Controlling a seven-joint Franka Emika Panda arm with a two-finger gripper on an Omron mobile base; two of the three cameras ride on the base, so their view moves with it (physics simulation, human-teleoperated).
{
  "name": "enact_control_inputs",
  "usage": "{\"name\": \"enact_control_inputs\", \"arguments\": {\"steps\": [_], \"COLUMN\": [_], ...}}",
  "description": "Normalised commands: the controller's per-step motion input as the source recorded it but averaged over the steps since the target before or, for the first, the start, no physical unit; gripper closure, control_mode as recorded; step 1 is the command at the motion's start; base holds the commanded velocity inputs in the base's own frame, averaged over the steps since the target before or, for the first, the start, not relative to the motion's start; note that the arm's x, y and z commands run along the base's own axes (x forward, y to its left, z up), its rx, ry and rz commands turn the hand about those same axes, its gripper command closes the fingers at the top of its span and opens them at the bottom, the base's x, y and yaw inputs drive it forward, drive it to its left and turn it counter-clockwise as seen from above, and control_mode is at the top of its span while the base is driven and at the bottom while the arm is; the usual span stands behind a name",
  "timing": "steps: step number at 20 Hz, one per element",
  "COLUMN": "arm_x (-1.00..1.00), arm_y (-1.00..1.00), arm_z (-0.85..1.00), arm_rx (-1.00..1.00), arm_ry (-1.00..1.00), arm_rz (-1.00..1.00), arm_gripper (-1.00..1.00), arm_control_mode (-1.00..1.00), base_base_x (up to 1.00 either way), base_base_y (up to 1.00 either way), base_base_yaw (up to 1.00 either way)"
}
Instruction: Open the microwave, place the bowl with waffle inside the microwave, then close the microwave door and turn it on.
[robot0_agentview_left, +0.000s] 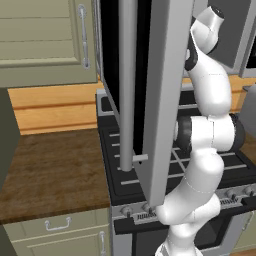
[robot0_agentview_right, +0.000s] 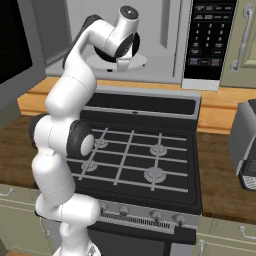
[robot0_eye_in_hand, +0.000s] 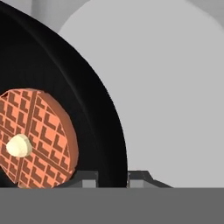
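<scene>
Inside the microwave (robot0_agentview_right: 165, 35), the bowl with waffle (robot0_eye_in_hand: 52, 109) is pinched at its rim by the gripper (robot0_eye_in_hand: 113, 177). The microwave door (robot0_agentview_left: 145, 95) is swung open above the stove (robot0_agentview_right: 145, 150).

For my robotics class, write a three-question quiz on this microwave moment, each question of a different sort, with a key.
1. True or false: the microwave door is shut.
2. The gripper is closed on: A) the stove knob B) the rim of the bowl with waffle C) the door handle.
3. Fill in: the bowl sits over the pale round ______ inside the microwave.

Key: 1 false; 2 B; 3 turntable.
</scene>
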Motion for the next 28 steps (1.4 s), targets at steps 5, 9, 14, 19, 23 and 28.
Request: {"name": "enact_control_inputs", "arguments": {"steps": [5, 9, 14, 19, 23, 28], "arm_x": [0.00, 0.00, 0.00, 0.00, -0.06, -0.73], "arm_y": [0.00, 0.00, 0.00, 0.00, -0.01, -0.07], "arm_z": [0.00, 0.00, 0.00, 0.00, 0.00, 0.00], "arm_rx": [0.00, 0.00, 0.00, 0.00, 0.00, 0.00], "arm_ry": [-0.01, 0.00, 0.00, 0.00, -0.03, -0.26], "arm_rz": [-0.01, 0.00, 0.00, 0.00, 0.00, 0.00], "arm_gripper": [1.00, 1.00, -1.00, -1.00, -1.00, -1.00], "arm_control_mode": [-1.00, -1.00, -1.00, -1.00, -1.00, -1.00], "base_base_x": [0.00, 0.00, 0.00, 0.00, 0.00, 0.00], "base_base_y": [0.00, 0.00, 0.00, 0.00, 0.00, 0.00], "base_base_yaw": [0.00, 0.00, 0.00, 0.00, 0.00, 0.00]}}
